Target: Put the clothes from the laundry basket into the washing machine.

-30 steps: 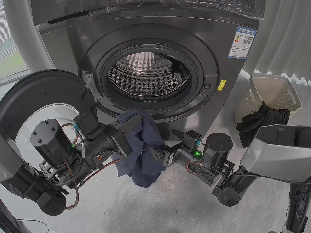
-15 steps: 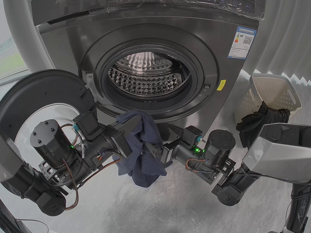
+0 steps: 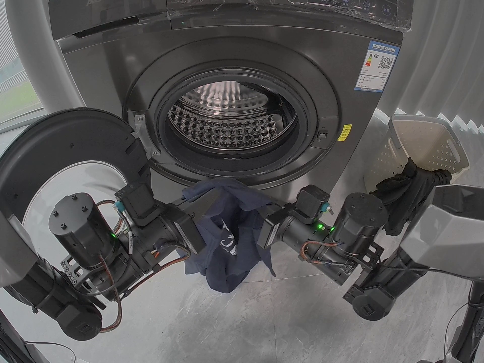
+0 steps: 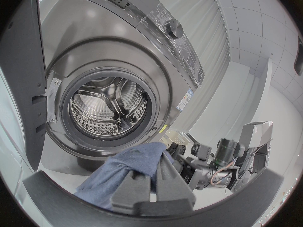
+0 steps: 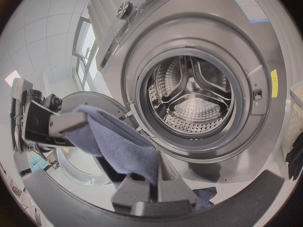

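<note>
Both jaws are clamped on the same piece, the dark blue knit cotton garment (image 3: 232, 228). The left jaws pinch its upper edge on the robot's left side and the right jaws pinch the upper edge on the robot's right. In each wrist view the cloth sits between closed fingers with no gap visible. Left arm (image 3: 151, 223) and right arm (image 3: 312, 233) face each other, wrists roughly level.

Key geometry: the garment's long axis hangs down from the two grips. There is a short span on top, and the bulk hangs slack toward the grey tiled floor (image 3: 282, 323). It looks clear of the floor, though I can't be certain. The span sits just in front of and below the lower lip of the porthole on the grey front-loading washing machine (image 3: 116, 71). The perforated steel drum (image 3: 222, 122) lies up and forward from both grips, roughly centred between them.

My read:
- **Next move:** open the left jaws while the right ones keep hold. The span looks narrower than the opening.
- **Risk:** the hanging tail could catch on the lip or end up draped outside.
- **Clearance:** the round dark door (image 3: 60, 142) is swung open beside the left arm, so that side has less room. Neither arm is clearly nearer the drum.

The cream perforated plastic laundry basket (image 3: 428, 137) stands on the floor to the machine's right. A black garment (image 3: 408, 190) is draped over its front rim, and the right arm is the nearer one to it. The drum looks empty, so I'd say the task is at an early stage.
</note>
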Tool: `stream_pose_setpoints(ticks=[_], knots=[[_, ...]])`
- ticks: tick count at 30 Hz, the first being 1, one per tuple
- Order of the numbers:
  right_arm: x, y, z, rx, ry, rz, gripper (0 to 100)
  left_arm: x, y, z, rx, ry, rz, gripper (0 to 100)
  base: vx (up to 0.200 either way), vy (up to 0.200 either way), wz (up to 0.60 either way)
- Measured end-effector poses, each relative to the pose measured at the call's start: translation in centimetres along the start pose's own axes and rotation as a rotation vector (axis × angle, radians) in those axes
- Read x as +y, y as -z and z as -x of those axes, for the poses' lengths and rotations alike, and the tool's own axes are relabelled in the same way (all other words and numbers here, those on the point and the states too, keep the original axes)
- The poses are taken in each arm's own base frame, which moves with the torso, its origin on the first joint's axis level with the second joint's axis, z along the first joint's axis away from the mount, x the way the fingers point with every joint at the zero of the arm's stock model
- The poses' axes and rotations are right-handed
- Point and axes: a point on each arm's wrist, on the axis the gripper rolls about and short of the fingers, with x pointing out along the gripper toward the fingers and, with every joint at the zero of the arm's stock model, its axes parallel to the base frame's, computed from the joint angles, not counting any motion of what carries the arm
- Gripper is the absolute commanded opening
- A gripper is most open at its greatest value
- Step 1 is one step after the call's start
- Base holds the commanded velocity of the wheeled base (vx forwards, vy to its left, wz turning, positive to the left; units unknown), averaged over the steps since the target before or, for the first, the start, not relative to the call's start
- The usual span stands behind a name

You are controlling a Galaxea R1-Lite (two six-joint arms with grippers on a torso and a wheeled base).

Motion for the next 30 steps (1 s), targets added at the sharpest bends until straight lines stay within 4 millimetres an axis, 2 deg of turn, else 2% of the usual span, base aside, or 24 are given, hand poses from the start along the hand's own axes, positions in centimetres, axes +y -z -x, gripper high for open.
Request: stream_pose_setpoints(ticks=[4,5,16,30], knots=[[0.2,-1.3,0.9,-0.018,-0.002,-0.01,0,-0.3,0.4,0.2,0.018,0.013,0.005,0,0.0,0.0,0.0],[0.4,-1.6,1.1,-0.022,-0.007,-0.014,0,-0.4,0.5,0.3,0.026,0.021,0.007,100,0.0,0.0,0.0],[2.1,-3.9,1.9,-0.076,-0.057,-0.028,0,-0.3,2.4,0.2,0.096,0.007,0.009,100,0.0,0.0,0.0],[2.6,-5.7,2.3,-0.128,-0.07,-0.03,0,0.6,5.9,1.0,0.243,-0.038,0.008,100,0.0,0.0,0.0]])
